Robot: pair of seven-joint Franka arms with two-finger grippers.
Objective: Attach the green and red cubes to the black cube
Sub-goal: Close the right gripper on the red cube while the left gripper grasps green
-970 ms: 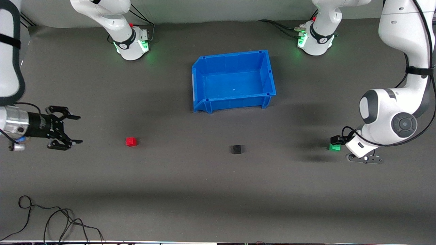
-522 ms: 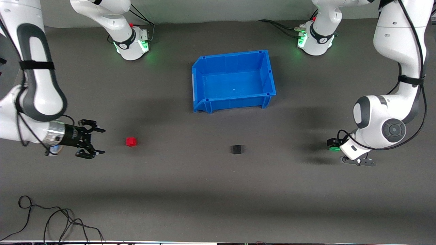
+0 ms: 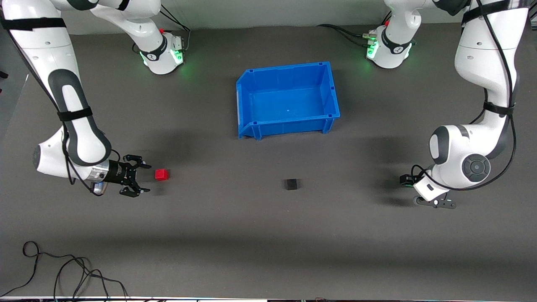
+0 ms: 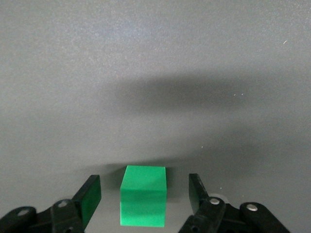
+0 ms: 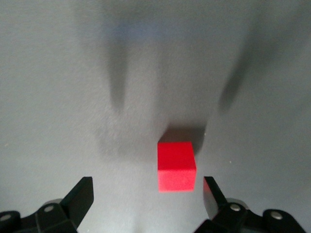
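Dark grey matting covers the table [image 3: 268,235], and on it we see a blue bin [image 3: 288,126] standing between the two arm bases, with the black cube [image 3: 290,183] nearer the camera than the bin and roughly midway along the table, where either arm can reach it. Our right tool [image 3: 135,175] sits low at the right arm's end, its fingers spread wide and holding nothing; the red cube [image 3: 161,174] lies on the table just ahead of it, and in the right wrist view the red cube [image 5: 177,166] sits just past the fingertips, not yet between them, so we judge this a lining-up for a grasp. Our left tool [image 4: 145,201] is down at the left arm's end, open, with the green cube [image 4: 144,202] resting on the table between its fingers without touching either; the arm hides that cube from the front camera. We read both cubes as about to be picked, neither yet attached.
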